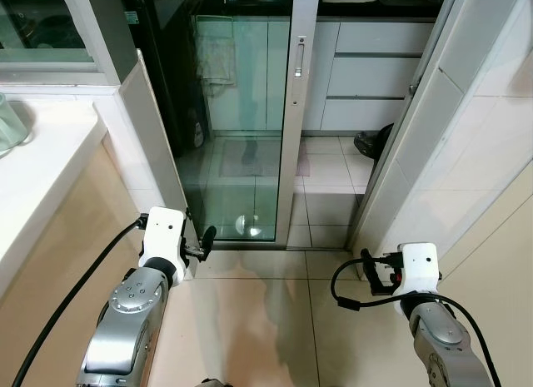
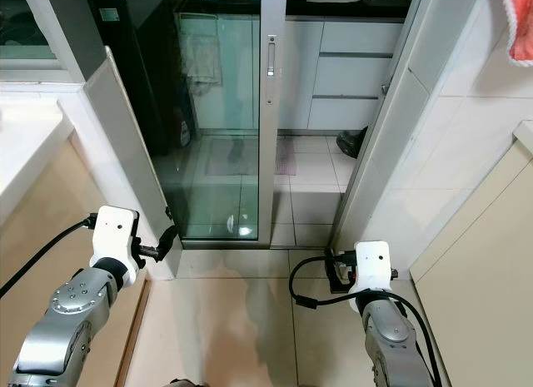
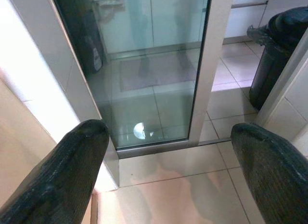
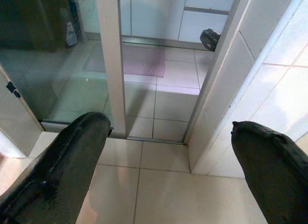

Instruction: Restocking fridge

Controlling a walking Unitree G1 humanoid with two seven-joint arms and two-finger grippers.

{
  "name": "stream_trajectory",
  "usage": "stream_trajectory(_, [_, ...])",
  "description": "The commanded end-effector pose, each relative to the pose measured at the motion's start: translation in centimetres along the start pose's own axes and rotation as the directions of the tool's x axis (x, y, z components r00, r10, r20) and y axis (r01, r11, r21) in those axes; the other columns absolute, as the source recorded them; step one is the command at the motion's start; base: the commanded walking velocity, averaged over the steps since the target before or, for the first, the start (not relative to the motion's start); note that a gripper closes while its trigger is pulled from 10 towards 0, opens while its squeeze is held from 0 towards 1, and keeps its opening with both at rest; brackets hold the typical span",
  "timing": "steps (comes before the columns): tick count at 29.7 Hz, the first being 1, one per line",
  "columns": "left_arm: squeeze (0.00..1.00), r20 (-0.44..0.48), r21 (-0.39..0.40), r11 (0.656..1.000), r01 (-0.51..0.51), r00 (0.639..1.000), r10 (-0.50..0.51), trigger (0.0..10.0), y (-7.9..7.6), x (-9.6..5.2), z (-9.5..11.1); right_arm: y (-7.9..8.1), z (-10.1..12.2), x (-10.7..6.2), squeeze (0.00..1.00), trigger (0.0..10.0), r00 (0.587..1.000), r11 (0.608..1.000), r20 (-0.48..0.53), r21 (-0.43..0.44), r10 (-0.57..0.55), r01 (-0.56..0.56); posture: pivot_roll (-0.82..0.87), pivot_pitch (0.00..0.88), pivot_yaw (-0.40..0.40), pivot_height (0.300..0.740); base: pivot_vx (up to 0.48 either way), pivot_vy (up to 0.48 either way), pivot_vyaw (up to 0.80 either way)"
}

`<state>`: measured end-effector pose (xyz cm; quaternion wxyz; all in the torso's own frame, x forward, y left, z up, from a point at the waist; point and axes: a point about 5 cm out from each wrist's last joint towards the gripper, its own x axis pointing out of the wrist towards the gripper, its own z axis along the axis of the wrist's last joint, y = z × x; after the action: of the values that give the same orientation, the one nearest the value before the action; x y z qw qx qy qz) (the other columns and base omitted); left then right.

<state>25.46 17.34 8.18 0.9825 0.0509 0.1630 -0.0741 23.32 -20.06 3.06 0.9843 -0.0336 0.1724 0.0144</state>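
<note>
Doorway risk: the robot is facing a narrow gap between the sliding glass door and the tiled wall on its right; if it is walking through off-centre, an elbow or a pincer could be clipping the aluminium door frame or the wall corner.
Glass risk: the left pincer is hanging just beside the white pillar at the door's left edge, so a swing of that arm could be knocking the pane.
Cable risk: the black cable is looping loose by the right wrist and could be snagging on the door frame in passing.
Floor risk: the floor tiles are looking glossy, and the door track is forming a low ridge where a foot may be catching.
Left pincer: its fingers are standing wide apart, holding nothing and touching nothing.
Right pincer: its fingers are also spread wide, carrying nothing, hovering over the floor near the wall base.
Task's thing: no fridge can be made out for certain; a dark tall unit is standing beyond the glass on the left, and whether that is it I cannot tell. No goods for restocking are being carried.
Table: a pale table is running along the robot's left.
Stage: judging by the empty pincers, the restocking itself is not yet being done.
</note>
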Motion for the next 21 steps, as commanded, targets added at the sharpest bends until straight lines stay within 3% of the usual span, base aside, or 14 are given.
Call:
stream_trajectory(1, [0.00,0.065,-0.031,0.997,0.069,0.996,-0.067,10.0,-2.1,2.6,0.2,5.0,6.1,4.8,0.00,10.0,0.987,0.990,0.150,0.126,0.048,-0.067,-0.07,0.000,-0.002,0.727,0.000,0.000,0.00])
stream_trajectory(2, [0.00,0.052,-0.064,0.995,0.083,0.995,-0.080,10.0,-2.5,2.5,-0.1,5.3,5.6,4.6,0.00,10.0,0.990,0.989,0.131,0.128,0.053,-0.070,-0.11,0.000,0.018,0.727,0.000,0.000,0.00])
stream_trajectory(3, [0.00,0.047,-0.161,0.986,0.037,0.998,-0.030,10.0,-1.4,4.0,0.6,6.1,5.5,4.9,0.00,10.0,0.992,0.995,0.121,0.090,0.034,-0.045,-0.06,0.000,0.011,0.727,0.000,0.000,0.00])
stream_trajectory(4, [0.00,0.064,-0.178,0.984,0.023,0.998,-0.011,10.0,-1.0,4.3,1.1,6.3,5.4,5.0,0.00,10.0,0.992,0.995,0.118,0.086,0.040,-0.051,-0.06,0.000,0.011,0.727,0.000,0.000,0.00])
stream_trajectory(7, [0.00,0.064,-0.108,0.992,-0.065,0.995,0.072,10.0,-0.5,4.5,1.1,6.4,5.6,5.0,0.00,10.0,0.990,0.992,0.125,0.099,0.062,-0.075,-0.06,0.000,0.001,0.727,0.000,0.000,0.00])
stream_trajectory(8, [0.00,0.069,-0.049,0.999,-0.022,0.997,0.025,10.0,-0.9,4.8,1.1,6.4,5.7,5.4,0.00,10.0,0.992,0.998,0.123,0.040,0.041,-0.046,-0.06,0.000,-0.003,0.727,0.000,0.000,0.00])
stream_trajectory(10, [0.00,0.080,-0.075,0.997,0.024,0.997,-0.018,10.0,-0.8,4.8,1.2,6.4,5.8,5.4,0.00,10.0,0.990,0.999,0.137,-0.012,0.034,-0.033,-0.06,0.000,0.000,0.727,0.000,0.000,0.00])
stream_trajectory(12, [0.00,0.093,-0.073,0.995,0.073,0.993,-0.067,10.0,0.2,2.6,0.5,5.2,5.3,4.0,0.00,10.0,0.987,0.998,0.155,0.038,0.048,-0.055,-0.08,0.000,-0.005,0.727,0.000,0.000,0.00])
stream_trajectory(13, [0.00,0.074,-0.079,0.991,0.110,0.992,-0.104,10.0,1.0,-0.8,-0.9,3.6,3.8,1.8,0.02,10.0,0.988,0.995,0.149,0.083,0.034,-0.047,-0.07,0.000,-0.012,0.727,0.000,0.000,0.00])
stream_trajectory(14, [0.00,0.082,-0.091,0.988,0.122,0.990,-0.115,10.0,1.1,-1.7,-1.2,3.1,3.0,1.0,0.01,10.0,0.991,0.993,0.134,0.114,0.025,-0.040,-0.07,0.000,-0.021,0.727,0.000,0.000,0.00])
stream_trajectory(16, [0.00,0.132,-0.019,0.995,0.100,0.987,-0.097,10.0,0.7,-0.2,-0.7,3.8,4.0,2.0,0.00,10.0,0.988,0.993,0.153,0.105,0.029,-0.046,-0.08,0.000,-0.019,0.727,0.000,0.000,0.00])
stream_trajectory(19, [0.00,0.163,-0.051,0.993,0.105,0.982,-0.095,10.0,0.1,1.5,0.2,3.9,5.0,2.7,0.00,10.0,0.984,0.994,0.179,0.106,0.015,-0.035,-0.10,0.000,-0.007,0.727,0.000,0.000,0.00])
stream_trajectory(21, [0.00,0.179,-0.079,0.989,0.124,0.978,-0.109,10.0,-0.2,1.5,0.9,3.6,5.1,2.4,0.00,10.0,0.984,0.994,0.180,0.106,0.003,-0.022,-0.10,0.000,0.001,0.727,0.000,0.000,0.00])
